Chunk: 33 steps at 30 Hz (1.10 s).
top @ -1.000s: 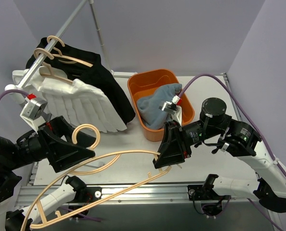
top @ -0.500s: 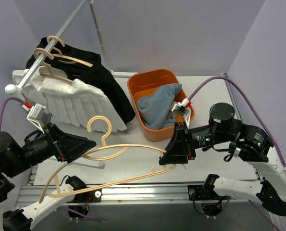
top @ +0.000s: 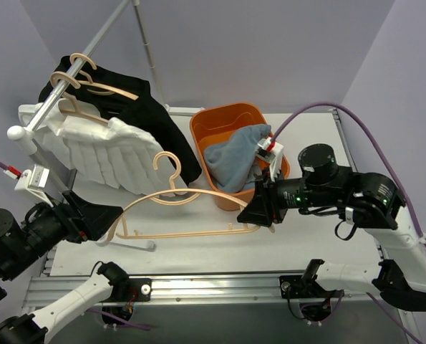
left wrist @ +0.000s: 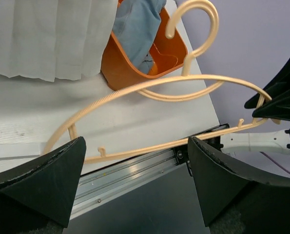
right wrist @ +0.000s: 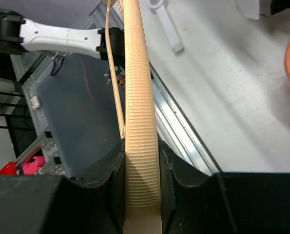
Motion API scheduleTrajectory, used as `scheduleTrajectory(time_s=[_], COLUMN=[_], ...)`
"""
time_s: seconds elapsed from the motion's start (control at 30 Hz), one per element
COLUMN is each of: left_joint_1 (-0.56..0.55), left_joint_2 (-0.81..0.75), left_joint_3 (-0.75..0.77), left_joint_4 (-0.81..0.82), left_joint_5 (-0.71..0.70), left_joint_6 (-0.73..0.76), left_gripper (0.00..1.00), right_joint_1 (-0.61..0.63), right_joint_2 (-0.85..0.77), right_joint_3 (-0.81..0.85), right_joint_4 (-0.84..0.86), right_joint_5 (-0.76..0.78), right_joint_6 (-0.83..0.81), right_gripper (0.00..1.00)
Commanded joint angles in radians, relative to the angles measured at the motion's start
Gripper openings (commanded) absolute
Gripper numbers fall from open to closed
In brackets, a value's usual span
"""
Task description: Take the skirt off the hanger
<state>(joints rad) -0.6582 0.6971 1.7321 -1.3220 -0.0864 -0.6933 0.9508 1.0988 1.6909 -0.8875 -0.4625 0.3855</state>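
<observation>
Skirt (top: 230, 159): grey-blue cloth, bunched inside the orange basket; off the hanger.
Orange basket (top: 205, 125): on the tabletop, just right of the hanging clothes.
Hanger (left wrist: 185, 66): peach plastic, bare, held level above the tabletop between the two arms, hook turned toward the far side.
Right claw (top: 259, 211): clamped on the hanger's right end; in the right wrist view the ribbed bar sits pinched tight between both fingers.
Left claw (left wrist: 135, 141): fingers spread wide apart, gripping nothing; hanger's left corner close by the left finger (left wrist: 47, 185), contact impossible to judge.
Tabletop (top: 198, 251): white, bare under the hanger.
White pleated garment (top: 112, 154): hung from the rail at far left, hem near the hanger's hook.
Black garment (top: 148, 115): hung just behind the white one, lower edge reaching toward the basket.
Rail (top: 91, 54): slanted metal bar at upper left, carrying two more peach hangers.
</observation>
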Motion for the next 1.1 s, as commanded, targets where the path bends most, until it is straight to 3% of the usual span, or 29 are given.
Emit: scheduleTrajectory(time_s=[0.0,0.4,0.47,0.63,1.07], left_joint_1=[0.005,0.019,0.023,0.025,0.028], left_joint_2=[-0.01,-0.111,-0.145,-0.168,-0.183], left_joint_3=[-0.052,-0.244,-0.275,-0.304,-0.462], left_joint_4=[0.018,-0.008,0.001,0.009,0.13], left_joint_5=[0.01,-0.041,-0.052,-0.049,0.037], left_joint_6=[0.049,-0.021,-0.04,-0.048,-0.072], left_gripper=[0.94,1.0,0.94,0.92,0.92], right_joint_1=[0.006,0.008,0.008,0.019,0.181], right_joint_2=[0.071,0.324,0.351,0.461,0.694], right_joint_3=[0.065,0.28,0.314,0.406,0.67], right_joint_4=[-0.001,0.185,0.231,0.289,0.349], right_joint_5=[0.094,0.071,0.065,0.061,0.303], right_joint_6=[-0.08,-0.243,-0.258,-0.327,-0.47], right_gripper=[0.0,0.0,0.0,0.0,0.0])
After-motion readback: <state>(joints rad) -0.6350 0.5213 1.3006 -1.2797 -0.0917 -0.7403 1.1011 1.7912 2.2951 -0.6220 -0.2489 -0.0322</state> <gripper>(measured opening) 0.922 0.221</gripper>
